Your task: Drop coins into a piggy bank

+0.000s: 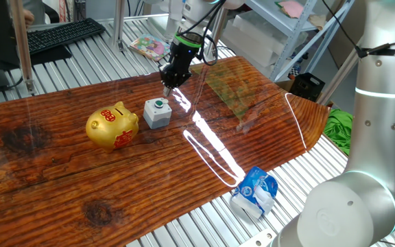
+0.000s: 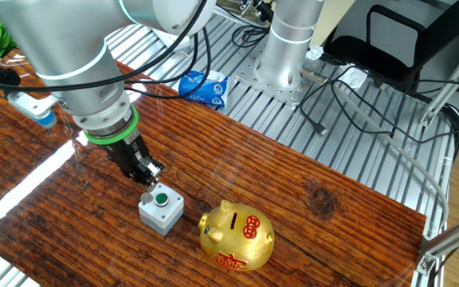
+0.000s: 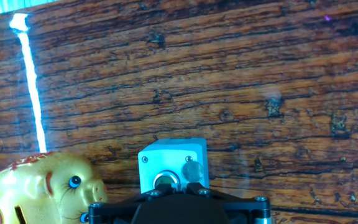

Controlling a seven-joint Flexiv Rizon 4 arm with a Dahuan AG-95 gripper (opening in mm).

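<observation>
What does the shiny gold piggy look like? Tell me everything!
The shiny gold pig-shaped piggy bank looks like glossy metal or glazed ceramic. It has red markings on its side and lower down, a dark coin slot on its back, small ears, a blue-and-black eye and a round snout. It stands upright on the brown wooden tabletop, beside but apart from the small grey box with a green button. Nothing else touches it.

**Off-task items on the table**

I note a small grey box [image 1: 157, 113] with green button [image 2: 160, 199] just below the fingers. Wooden tabletop [image 1: 60, 178] beneath. Crumpled blue-white packet [image 1: 255, 192] well away, on slatted metal bench [image 2: 357, 151]. Keyboard [image 1: 60, 34] far off.
</observation>
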